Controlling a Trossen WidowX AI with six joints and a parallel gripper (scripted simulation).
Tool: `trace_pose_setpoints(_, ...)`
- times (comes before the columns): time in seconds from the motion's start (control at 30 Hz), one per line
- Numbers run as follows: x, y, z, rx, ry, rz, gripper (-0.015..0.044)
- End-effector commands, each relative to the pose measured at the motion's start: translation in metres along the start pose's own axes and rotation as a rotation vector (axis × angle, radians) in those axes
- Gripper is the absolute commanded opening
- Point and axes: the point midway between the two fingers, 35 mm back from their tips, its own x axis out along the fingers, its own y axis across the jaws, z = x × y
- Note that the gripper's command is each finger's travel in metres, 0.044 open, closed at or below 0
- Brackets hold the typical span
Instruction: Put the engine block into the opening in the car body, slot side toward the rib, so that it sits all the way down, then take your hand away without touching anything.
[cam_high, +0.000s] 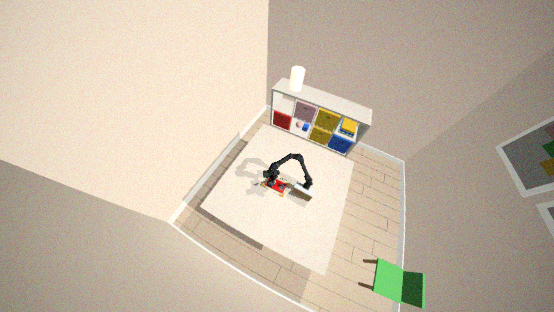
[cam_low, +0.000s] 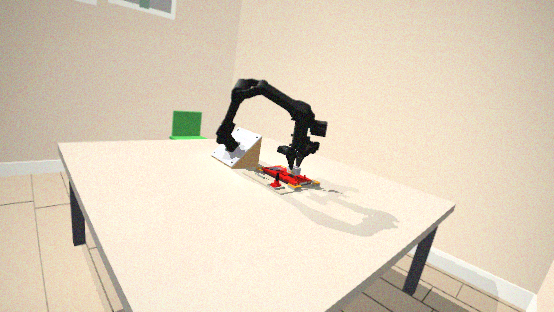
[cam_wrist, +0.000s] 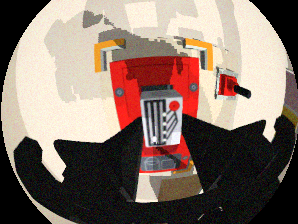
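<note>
My gripper (cam_low: 295, 168) (cam_wrist: 161, 119) points down over the car body and is shut on the engine block. The grey engine block (cam_low: 297, 171) (cam_wrist: 161, 119) has slots and a red round mark on its top face. It stands upright over the middle of the car body. The red car body (cam_low: 289, 176) (cam_wrist: 118, 75) lies flat between corner brackets. In the wrist view a dark part of the opening shows just beyond the block. The block's lower end is hidden, so its depth and the rib cannot be told.
Orange corner brackets (cam_wrist: 208, 56) stand at the car body's far end. A small red part with a black lever (cam_low: 275, 184) (cam_wrist: 228, 86) stands beside it. A wedge with a white sloped face (cam_low: 248, 141) (cam_high: 304, 192) stands at the arm's base.
</note>
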Motion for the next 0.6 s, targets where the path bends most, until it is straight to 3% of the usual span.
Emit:
trace_pose_setpoints(0.0,0.0012,0.0,0.0002,-0.001,-0.002,-0.001,0.016)
trace_pose_setpoints(0.57,0.0052,0.0,0.0003,-0.002,-0.002,-0.002,0.016)
